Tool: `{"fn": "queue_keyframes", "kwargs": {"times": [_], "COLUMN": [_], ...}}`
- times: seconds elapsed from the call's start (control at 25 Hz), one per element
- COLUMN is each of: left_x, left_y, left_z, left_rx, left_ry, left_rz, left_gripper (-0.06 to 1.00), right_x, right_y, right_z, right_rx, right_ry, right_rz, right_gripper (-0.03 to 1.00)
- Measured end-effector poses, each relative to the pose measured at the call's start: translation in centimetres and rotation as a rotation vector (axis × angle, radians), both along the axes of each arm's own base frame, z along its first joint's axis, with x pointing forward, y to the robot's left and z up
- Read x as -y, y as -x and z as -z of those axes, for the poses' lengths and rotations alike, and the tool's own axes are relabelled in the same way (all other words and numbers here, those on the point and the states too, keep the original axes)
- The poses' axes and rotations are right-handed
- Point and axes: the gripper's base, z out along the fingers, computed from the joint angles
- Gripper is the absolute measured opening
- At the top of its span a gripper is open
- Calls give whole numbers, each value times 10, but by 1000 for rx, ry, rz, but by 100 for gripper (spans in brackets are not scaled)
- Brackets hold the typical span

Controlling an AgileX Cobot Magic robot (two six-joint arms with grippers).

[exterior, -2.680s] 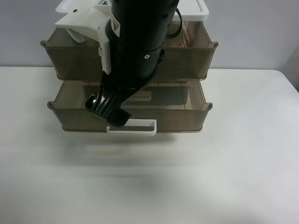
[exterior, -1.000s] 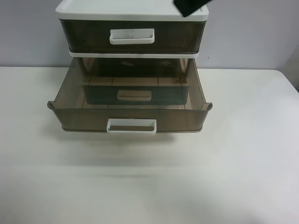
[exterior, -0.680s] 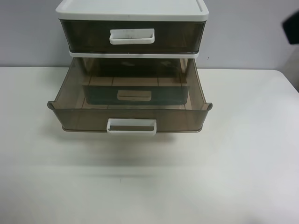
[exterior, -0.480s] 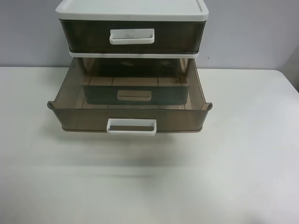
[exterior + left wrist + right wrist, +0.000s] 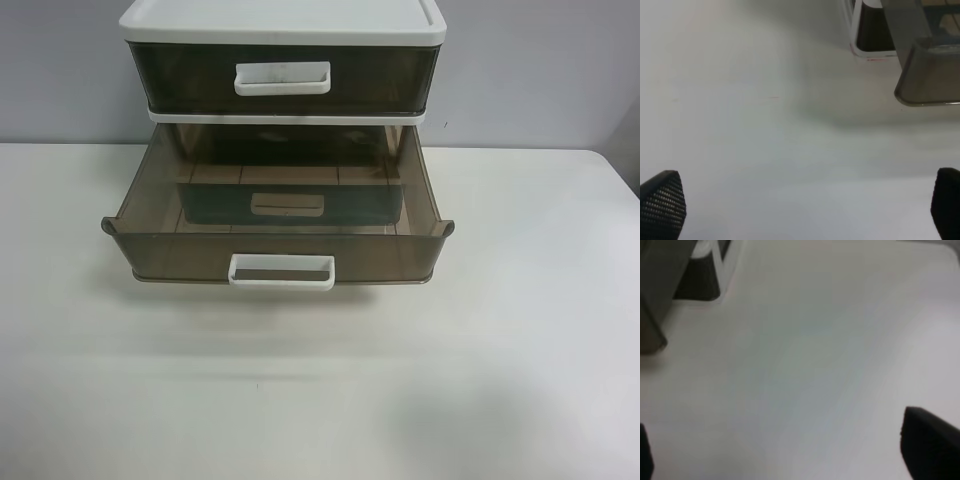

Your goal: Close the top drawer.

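Observation:
The top drawer (image 5: 180,75) is smoky-brown plastic and sits pushed in flush under the cabinet's white lid (image 5: 280,20). Its white loop handle (image 5: 282,78) has dark scuffs on the top bar. No arm or gripper shows in the exterior high view. My right gripper (image 5: 790,455) is open and empty over bare white table, with only its dark fingertips (image 5: 930,445) showing. My left gripper (image 5: 805,210) is open and empty, its mesh-textured fingertips (image 5: 662,205) wide apart above the table. Neither gripper touches the cabinet.
The matching lower drawer (image 5: 150,205) with a clean white handle (image 5: 281,271) stands pulled far out over the white table (image 5: 320,390). Its rounded corner (image 5: 930,75) shows in the left wrist view. The cabinet's base (image 5: 700,270) shows in the right wrist view.
The top drawer, open under a black arm 2.7 s ago, now sits pushed in. The arm lifted away, passed off the exterior high view's right edge and is gone.

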Motion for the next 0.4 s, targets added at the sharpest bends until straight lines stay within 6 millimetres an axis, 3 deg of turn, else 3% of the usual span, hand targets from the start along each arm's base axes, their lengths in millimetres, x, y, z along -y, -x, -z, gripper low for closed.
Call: {"fn": "queue_keyframes", "kwargs": {"times": [0.4], "left_x": [0], "left_y": [0], "left_z": [0], "left_rx": [0], "left_ry": [0], "left_rz": [0], "left_gripper": [99], "right_x": [0], "right_y": [-2], "right_z": [2], "right_rx": [2], "right_ry": [2], "right_rz": [14], "right_gripper": [97]}}
